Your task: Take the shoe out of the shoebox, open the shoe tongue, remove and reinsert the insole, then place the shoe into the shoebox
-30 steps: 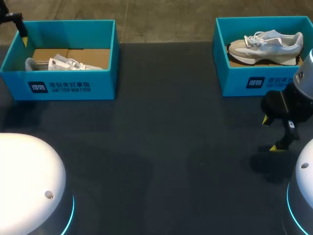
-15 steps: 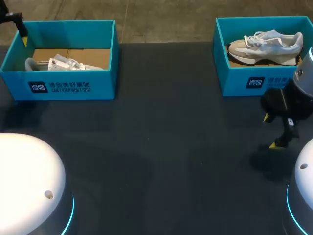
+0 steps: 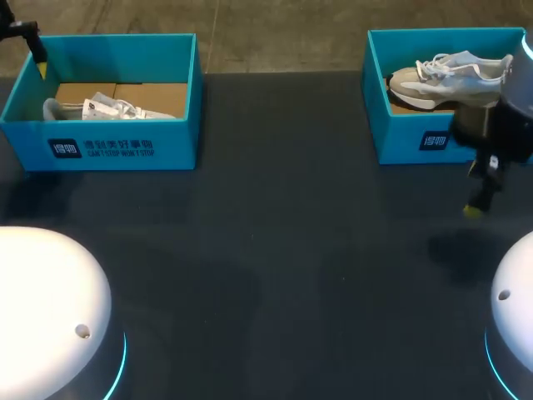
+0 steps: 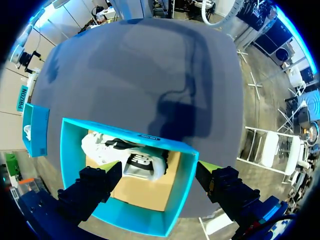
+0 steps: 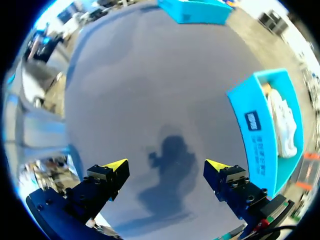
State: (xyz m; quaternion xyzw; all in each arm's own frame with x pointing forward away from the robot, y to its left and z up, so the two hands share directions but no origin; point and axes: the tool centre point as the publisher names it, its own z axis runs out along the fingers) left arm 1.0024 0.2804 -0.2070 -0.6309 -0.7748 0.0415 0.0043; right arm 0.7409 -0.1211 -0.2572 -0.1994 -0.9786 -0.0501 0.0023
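Hovering above the far left corner of the left shoebox [image 3: 125,158]: left gripper [image 4: 159,172], jaws wide, gripping nothing. White shoe [image 4: 125,160] lies on its side on the brown cardboard floor of that box, with a dark logo on its side.

Right gripper [image 5: 166,167] hangs over the bare dark table [image 3: 275,250], just in front of the right shoebox [image 3: 400,142]. Jaws wide, empty. Its shadow falls on the table beneath it.

Grey-and-white shoe [image 3: 454,75] sits in the right shoebox, sole down, laces up, toe toward the box's left wall.

Both boxes are teal and open-topped. Each front wall carries a dark blue label [image 3: 65,148] with dark print beside it; a similar patch shows on the right box in the right wrist view.
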